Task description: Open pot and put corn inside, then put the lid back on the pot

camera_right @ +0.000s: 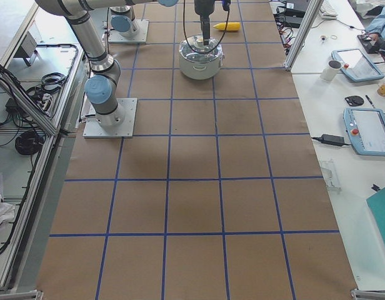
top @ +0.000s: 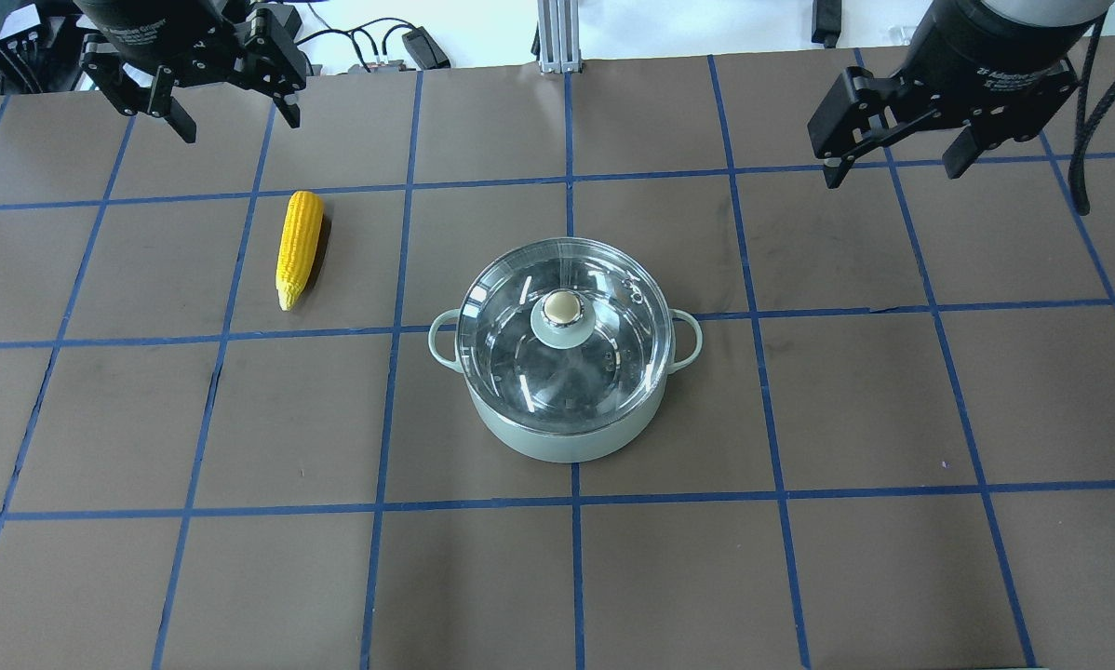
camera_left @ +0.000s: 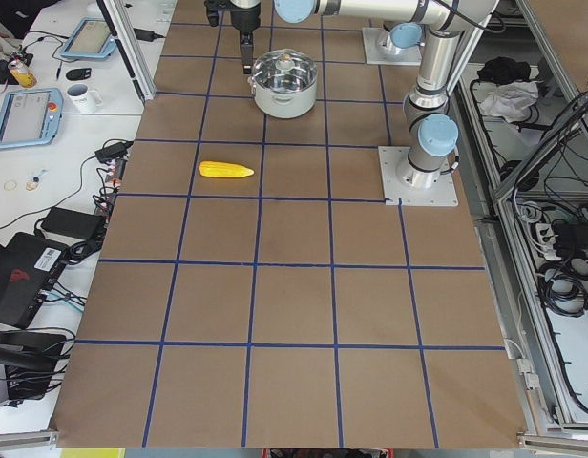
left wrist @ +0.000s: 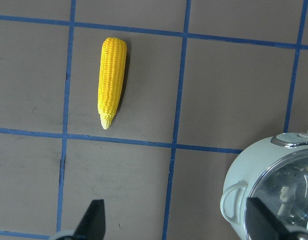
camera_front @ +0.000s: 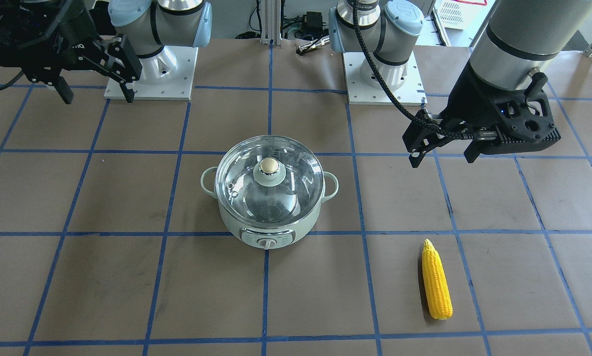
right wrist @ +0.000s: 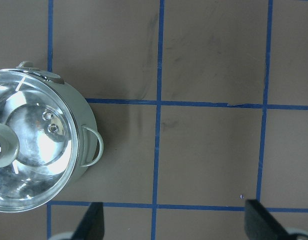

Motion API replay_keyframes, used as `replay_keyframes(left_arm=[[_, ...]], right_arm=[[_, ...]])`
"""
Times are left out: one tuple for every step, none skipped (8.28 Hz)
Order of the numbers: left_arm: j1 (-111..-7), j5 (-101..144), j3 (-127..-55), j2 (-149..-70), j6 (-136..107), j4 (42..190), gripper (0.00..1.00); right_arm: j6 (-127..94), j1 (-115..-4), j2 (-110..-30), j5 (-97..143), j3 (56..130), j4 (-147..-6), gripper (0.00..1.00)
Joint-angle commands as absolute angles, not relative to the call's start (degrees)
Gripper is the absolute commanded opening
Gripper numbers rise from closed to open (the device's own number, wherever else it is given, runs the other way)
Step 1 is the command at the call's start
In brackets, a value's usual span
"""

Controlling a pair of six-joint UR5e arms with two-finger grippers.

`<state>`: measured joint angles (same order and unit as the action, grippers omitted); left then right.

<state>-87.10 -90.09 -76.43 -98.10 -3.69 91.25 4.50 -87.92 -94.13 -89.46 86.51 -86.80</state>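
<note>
The left gripper (top: 238, 116), a black two-finger claw, hangs at the upper left of the overhead view. Its jaws are spread wide with nothing between them. The right gripper (top: 893, 167), of the same build, hangs at the upper right, equally spread and empty. Both are above the brown table (top: 799, 577), which is marked in squares by blue tape.

Below the left gripper in that view lies the bright yellow tapered corn cob (top: 299, 247). It lies flat inside one taped square, its pointed end toward the bottom of the frame. In the left wrist view it sits at the upper left, ahead of the two fingertips (left wrist: 94, 220).

Well apart from the cob, at the centre of the frame, stands the round pale mint-green cooking pot (top: 567, 437) with a loop handle on each side. The clear glass domed lid (top: 511, 363) sits closed on its rim, the beige ball knob (top: 563, 306) at its middle. In the right wrist view the pot fills the left edge.
</note>
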Motion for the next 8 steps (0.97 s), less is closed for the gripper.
replay_keyframes(left_arm=[[-87.10, -89.91, -76.38, -97.91, -3.34, 91.23, 1.00], [-87.10, -89.83, -76.55, -97.82, -2.38, 91.32, 1.00], [-86.14, -89.74, -76.55, -98.61, 0.67, 90.97, 1.00], [-85.26, -89.82, -76.64, -99.74, 2.62, 90.18, 1.00], [-84.12, -89.82, -76.81, -101.32, 2.98, 88.09, 1.00], [-81.76, -89.91, -76.99, -103.43, 5.08, 85.28, 1.00], [-79.65, -89.83, -76.99, -106.06, 8.84, 83.51, 1.00], [-78.85, -90.17, -76.99, -109.04, 12.71, 79.67, 1.00]], right_arm=[[4.48, -87.98, -94.13, -88.86, 86.57, -85.27, 1.00], [4.40, -87.98, -94.13, -88.60, 86.57, -85.25, 1.00], [4.48, -87.98, -94.13, -88.68, 86.49, -85.17, 1.00], [4.40, -87.98, -94.13, -88.94, 86.57, -85.25, 1.00], [3.87, -88.07, -93.70, -89.12, 86.57, -85.34, 1.00], [2.74, -88.24, -93.00, -88.51, 86.49, -85.78, 1.00], [-1.02, -90.07, -90.29, -88.07, 85.96, -85.96, 1.00], [-4.88, -95.83, -87.91, -88.85, 85.35, -88.31, 1.00]])
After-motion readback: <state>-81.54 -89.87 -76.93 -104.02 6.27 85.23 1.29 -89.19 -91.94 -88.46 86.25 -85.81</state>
